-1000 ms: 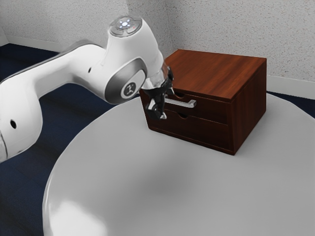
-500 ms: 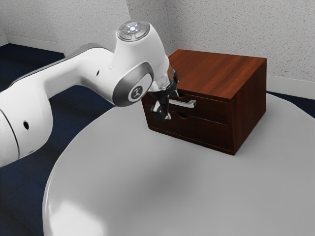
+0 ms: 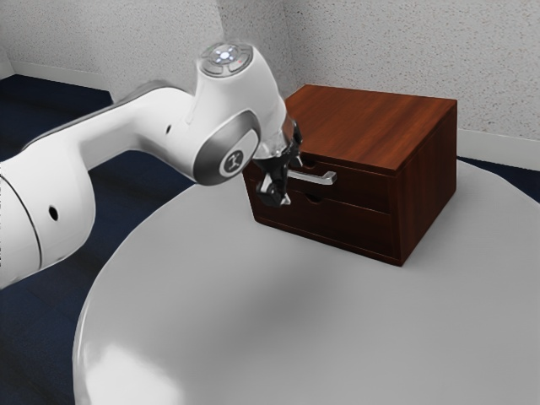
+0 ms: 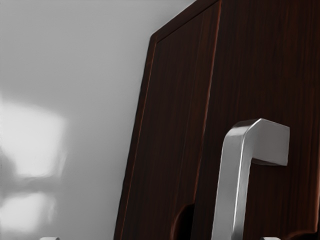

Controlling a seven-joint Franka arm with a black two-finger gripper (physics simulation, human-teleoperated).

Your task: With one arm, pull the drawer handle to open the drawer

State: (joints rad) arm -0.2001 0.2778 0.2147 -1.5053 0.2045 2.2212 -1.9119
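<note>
Drawer handle (image 3: pixel 315 178) now lies between the gripper's (image 3: pixel 279 187) spread jaws after its advance, so the top drawer (image 3: pixel 359 189) awaits clamping.

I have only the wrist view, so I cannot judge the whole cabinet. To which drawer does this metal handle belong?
Observer: To the upper drawer of two; the cabinet stacks them one above the other.
Operator: Is that drawer pulled out already?
Observer: No, its front looks flush with the lower drawer beneath it.
Operator: Where along the handle is the gripper?
Observer: At the handle's end toward the exterior view's left.
</note>
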